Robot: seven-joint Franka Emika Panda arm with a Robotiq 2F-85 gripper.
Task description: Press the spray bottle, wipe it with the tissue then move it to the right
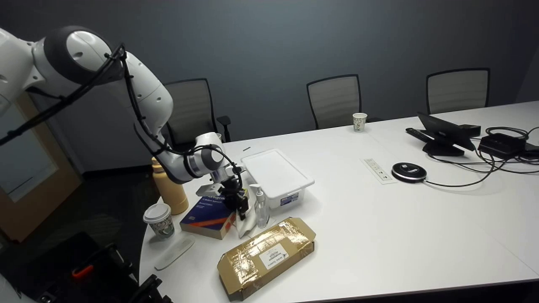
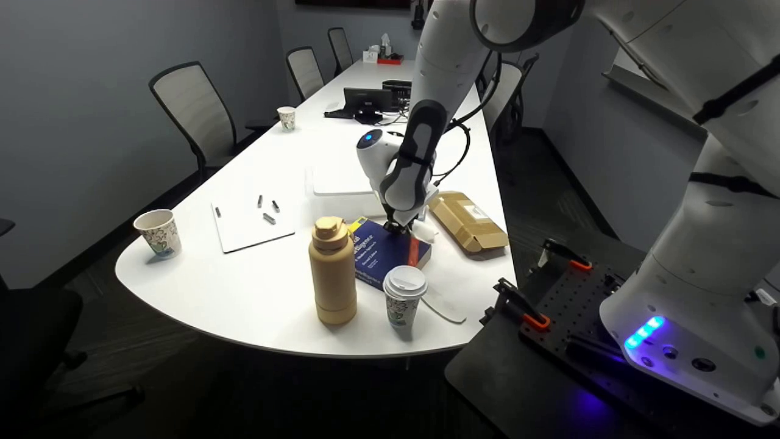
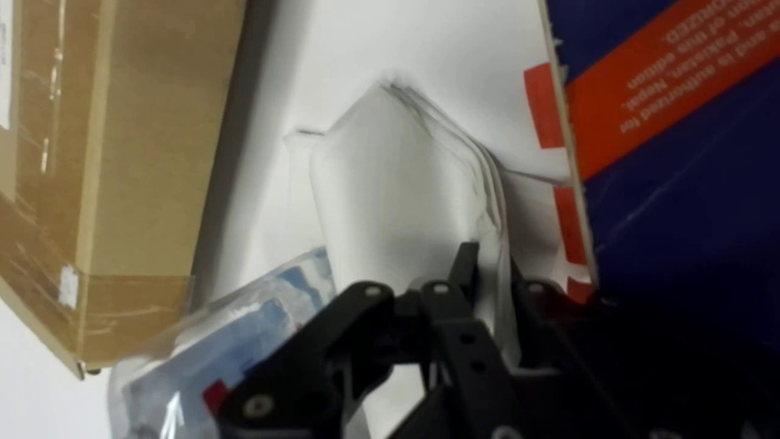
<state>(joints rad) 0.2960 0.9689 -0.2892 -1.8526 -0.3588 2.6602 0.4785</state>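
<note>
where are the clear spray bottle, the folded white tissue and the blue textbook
Clear spray bottle [image 1: 262, 212]: in an exterior view, on its transparent body.
Folded white tissue [image 3: 393, 189]: in the wrist view, on its upper fold.
Blue textbook [image 2: 379, 251]: in an exterior view, on its front cover.

In exterior view: from above, facing across table [image 1: 400, 235] toward wall [image 1: 269, 54]. In exterior view: above rounded end [image 2: 244, 314], facing along table's length. Both share arm [image 2: 445, 67], book [image 2: 381, 247]. Wrist view: close over tissue [image 3: 390, 195], facing down.
</note>
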